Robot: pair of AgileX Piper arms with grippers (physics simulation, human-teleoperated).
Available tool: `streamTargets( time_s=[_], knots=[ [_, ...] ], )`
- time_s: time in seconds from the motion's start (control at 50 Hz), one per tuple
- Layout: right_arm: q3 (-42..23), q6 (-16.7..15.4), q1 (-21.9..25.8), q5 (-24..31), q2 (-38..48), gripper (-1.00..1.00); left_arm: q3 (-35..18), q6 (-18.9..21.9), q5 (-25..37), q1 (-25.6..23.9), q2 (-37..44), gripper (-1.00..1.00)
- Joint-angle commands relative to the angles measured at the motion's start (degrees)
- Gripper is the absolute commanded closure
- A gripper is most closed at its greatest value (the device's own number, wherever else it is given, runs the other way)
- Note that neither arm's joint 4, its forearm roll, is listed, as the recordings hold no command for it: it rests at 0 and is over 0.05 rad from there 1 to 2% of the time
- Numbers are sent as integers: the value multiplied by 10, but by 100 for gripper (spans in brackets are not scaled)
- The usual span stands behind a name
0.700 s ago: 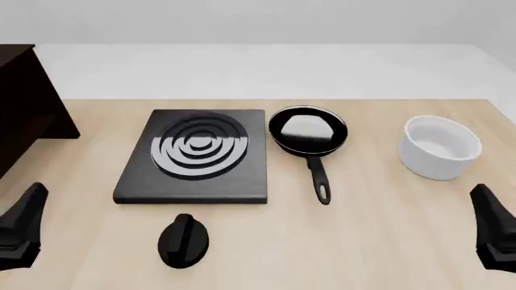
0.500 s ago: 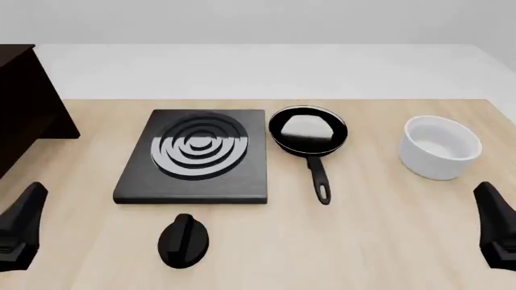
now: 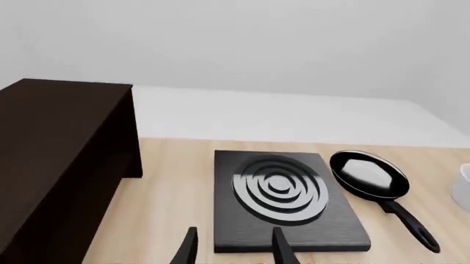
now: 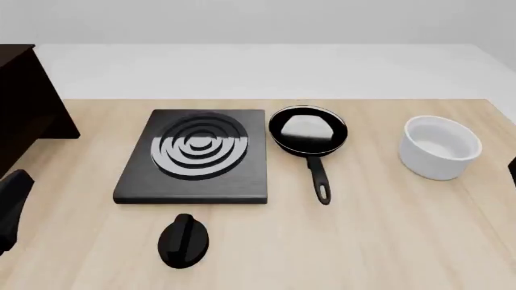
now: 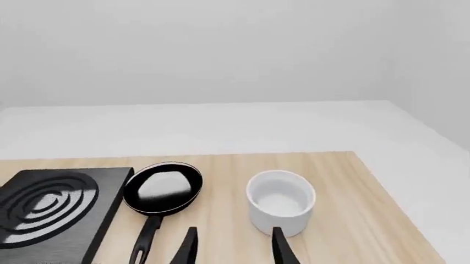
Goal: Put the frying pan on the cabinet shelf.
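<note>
The frying pan point(image 4: 308, 132) is small, black and glossy. It lies on the table just right of the stove plate, with its slim handle point(image 4: 319, 176) pointing toward me. It also shows in the left wrist view point(image 3: 369, 175) and the right wrist view point(image 5: 163, 187). The dark brown cabinet point(image 4: 24, 103) stands at the far left, and its top board point(image 3: 66, 87) is bare. My left gripper point(image 3: 233, 253) is open and empty, near the stove plate's front edge. My right gripper point(image 5: 233, 250) is open and empty, short of the pan and pot.
A flat black stove plate point(image 4: 193, 154) with silver rings lies at the table's middle. A black knob point(image 4: 183, 240) lies in front of it. A white round pot point(image 4: 439, 148) stands at the right. Part of my left arm point(image 4: 9, 208) shows at the left edge.
</note>
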Motion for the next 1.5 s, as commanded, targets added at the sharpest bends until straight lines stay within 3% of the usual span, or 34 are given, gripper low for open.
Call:
streamTargets(
  time_s=[0.02,0.14,0.18,0.22,0.26,0.3,0.36,0.42,0.46,0.5,0.52,0.58,0.6,0.66,0.72,0.76,0.82,0.88,1.02,1.08,1.16,1.22,1.28,1.5],
  knots=[
    [-100,-21,28,77,36,-100,-52,-33,49,-16,34,-100],
    [-133,-19,38,109,103,-100,-71,-17,67,-21,49,-100],
    [-146,-3,35,118,118,-100,-65,-14,61,-23,59,-100],
    [-161,-14,54,131,139,-100,-63,-23,52,-32,79,-100],
    [-183,3,77,141,159,-100,-69,-25,43,-37,94,-100],
    [-203,-5,98,148,175,-100,-72,2,33,-42,106,-100],
    [-226,-8,126,163,209,-100,-69,-14,17,-36,127,-100],
    [-249,-34,134,179,236,-100,-71,-4,24,-35,122,-100],
    [-260,-21,127,191,256,-100,-75,-6,30,-36,119,-100],
    [-270,-9,134,205,279,-100,-81,20,35,-32,118,-100],
    [-279,-21,144,213,286,-100,-83,25,34,-37,121,-100],
    [-283,-5,143,227,321,-100,-91,1,31,-30,130,-100],
    [-295,-11,166,238,332,-100,-93,3,31,-30,135,-100],
    [-309,-3,169,256,354,-100,-100,5,27,-31,143,-100],
    [-328,24,177,285,390,-100,-107,0,30,-33,148,-100],
    [-343,3,179,299,407,-100,-110,-9,33,-32,149,-100],
    [-377,28,191,318,435,-100,-110,-11,32,-33,156,-100],
    [-404,19,197,335,466,-100,-113,-15,31,-34,167,-100],
    [-422,56,221,347,520,-100,-115,-22,17,-39,189,-100],
    [-426,37,219,348,543,-100,-110,-51,15,-44,189,-100],
    [-440,41,226,353,569,-100,-106,-53,14,-53,188,-100],
    [-456,10,208,351,592,-100,-107,-52,14,-52,189,-100],
    [-464,2,208,345,612,-100,-106,-47,12,-54,190,-100],
    [-475,1,207,313,673,-100,-101,-43,12,-64,189,-100]
  ],
)
